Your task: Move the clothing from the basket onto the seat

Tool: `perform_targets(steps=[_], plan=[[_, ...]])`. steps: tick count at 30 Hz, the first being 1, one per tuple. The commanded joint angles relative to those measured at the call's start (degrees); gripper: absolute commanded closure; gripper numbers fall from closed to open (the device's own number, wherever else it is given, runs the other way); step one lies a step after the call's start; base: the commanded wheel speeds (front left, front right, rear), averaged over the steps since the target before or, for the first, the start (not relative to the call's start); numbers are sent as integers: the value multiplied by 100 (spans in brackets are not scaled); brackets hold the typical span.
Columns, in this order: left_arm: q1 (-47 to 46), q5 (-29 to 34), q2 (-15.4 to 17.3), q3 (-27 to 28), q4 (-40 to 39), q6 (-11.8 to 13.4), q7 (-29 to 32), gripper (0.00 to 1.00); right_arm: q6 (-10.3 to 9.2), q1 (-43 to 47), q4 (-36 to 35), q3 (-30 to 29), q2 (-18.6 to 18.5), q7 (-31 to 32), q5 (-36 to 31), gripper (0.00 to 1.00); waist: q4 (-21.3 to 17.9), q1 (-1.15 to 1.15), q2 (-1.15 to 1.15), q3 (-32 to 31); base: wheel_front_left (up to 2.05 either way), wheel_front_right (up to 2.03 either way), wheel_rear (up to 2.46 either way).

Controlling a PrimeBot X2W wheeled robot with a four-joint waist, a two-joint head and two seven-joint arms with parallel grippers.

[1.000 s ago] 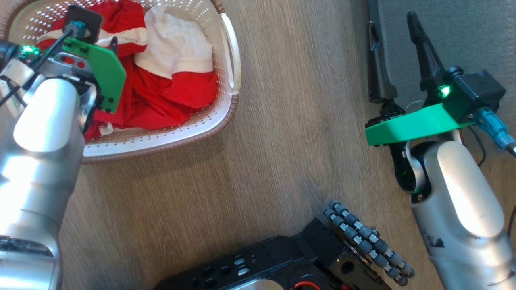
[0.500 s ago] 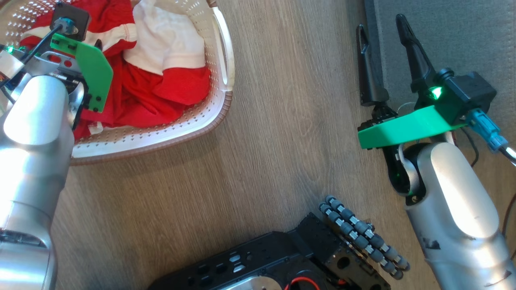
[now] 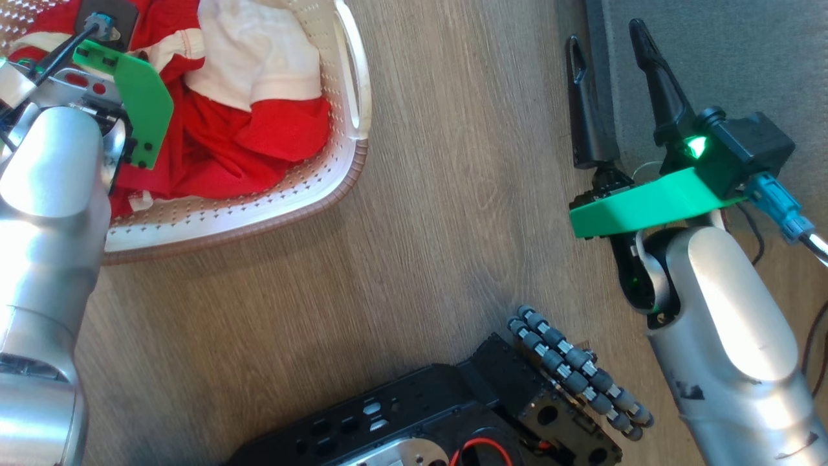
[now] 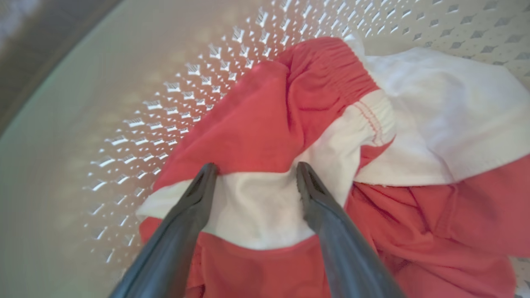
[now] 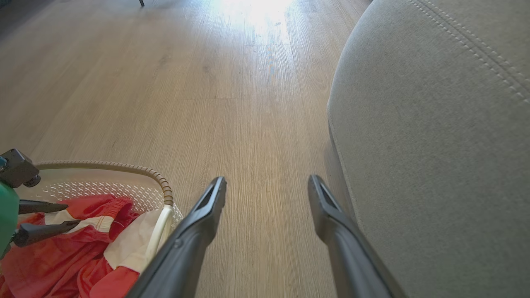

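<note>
Since the earlier frames the whole head view is sliding leftward, so we are reading that as our own camera turning, not the things moving. Against the basket, though, our left forearm is creeping a little farther over the pile. The left pincer (image 4: pixel 254 167) is standing wide open and gripping nothing, its two tips straddling a white band (image 4: pixel 256 211) of the clothing (image 4: pixel 269 120); we are not able to tell whether they are touching the fabric yet. All of the clothing is lying heaped inside the basket (image 4: pixel 124 107), which is sitting on the wooden floor (image 5: pixel 232 95). The right pincer (image 5: pixel 267 180) is also hanging open and empty, above the floor just beside the edge of the grey seat (image 5: pixel 434 132) and well apart from the basket. We are judging the task as barely begun. The next move is calling for a squeeze on that band, deep enough that the loose cloth is not slipping free on the lift.
</note>
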Motion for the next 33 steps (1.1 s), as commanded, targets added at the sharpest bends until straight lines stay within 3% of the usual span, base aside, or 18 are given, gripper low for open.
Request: perform_targets(steps=[1,5,6,7,8,10,13,14,22,33], plan=[[-61,39,130,49,-55,33,-43,0,40,145,-165,78,22,-28,44,0,-3,0,0,16,0,0,0],[-107,54,108,-19,18,56,-111,0,40,146,-171,70,11,-28,52,0,-4,0,0,40,0,0,0],[-119,55,99,-33,36,64,-130,10,40,148,-173,67,11,-28,51,0,-1,0,0,42,0,0,0],[-133,55,89,-47,51,68,-156,26,40,149,-174,64,11,-28,50,0,2,0,0,43,0,0,0],[-144,51,79,-58,67,74,-183,50,40,151,-172,61,12,-28,50,0,4,0,0,43,0,0,0],[-161,50,59,-87,106,83,-233,62,40,156,-167,58,15,-28,46,0,11,0,0,36,0,0,0],[-179,39,23,-125,178,85,-286,94,40,161,-153,59,18,-28,54,0,20,0,0,19,0,0,0],[-187,35,13,-138,201,82,-303,100,40,160,-149,59,16,-28,58,0,24,0,0,15,0,0,0],[-160,-143,-162,-124,239,18,-716,100,40,210,-93,-21,-4,-28,64,0,151,0,0,-198,0,0,0],[349,-587,-451,68,139,-60,-1487,100,40,579,59,-253,-161,-28,41,0,596,0,0,-1301,0,0,0]])
